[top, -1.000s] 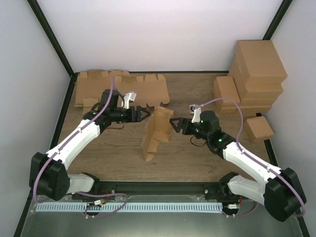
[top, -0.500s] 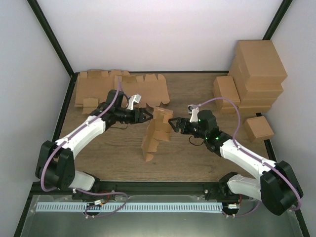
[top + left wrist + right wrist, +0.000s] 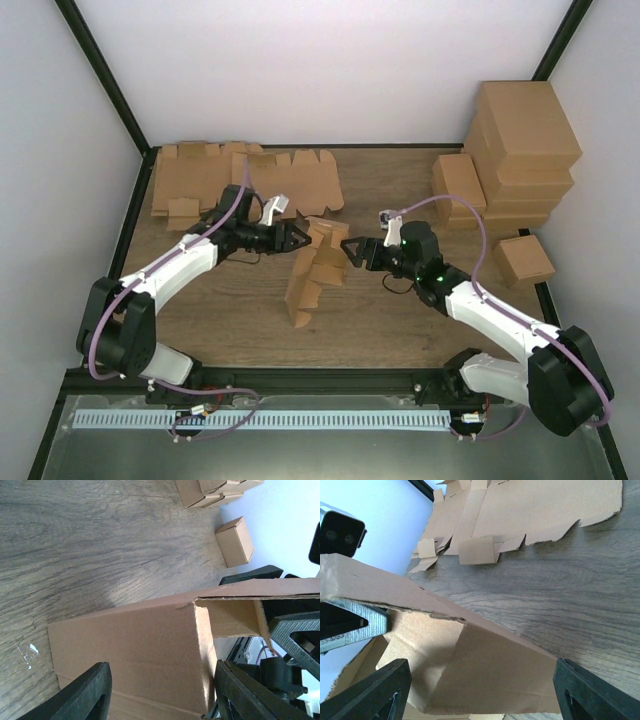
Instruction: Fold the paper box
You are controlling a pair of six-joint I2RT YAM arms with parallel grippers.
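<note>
**Findings, left to right.**

1. Flat cardboard blanks (image 3: 250, 180) lie at 11 o'clock on the table (image 3: 420, 320), well apart from the work.

2. The left gripper (image 3: 298, 236) reaches the upper end of the paper box (image 3: 312, 268) from the 9 o'clock side. In the left wrist view its jaws stand moderately apart, with a brown panel of the box (image 3: 130, 650) across the gap. No pinch on the card is evident, and contact cannot be confirmed.

3. The paper box stands at table centre, partly formed and leaning. It rests on its narrow lower end toward 6 o'clock, with loose tabs along its side.

4. The right gripper (image 3: 349, 250) meets the same upper end from 3 o'clock. Its jaws are spread wide and straddle a creased corner (image 3: 485, 680). No firm hold is visible.

5. Finished boxes (image 3: 520, 140) are stacked at 2 o'clock, and a single small box (image 3: 525, 260) sits at 3 o'clock.

**Risks, as judged.**

- The box stands on a small footing. A push from one side not matched by the other would likely tip it toward 6 o'clock or slide it out from between the arms.
- Closing on a panel face rather than an edge could crush the card or set a false crease.
- The two sets of fingers are close together, so a converging move risks them colliding.
- Loose tabs could fold outward rather than tuck in.
</note>
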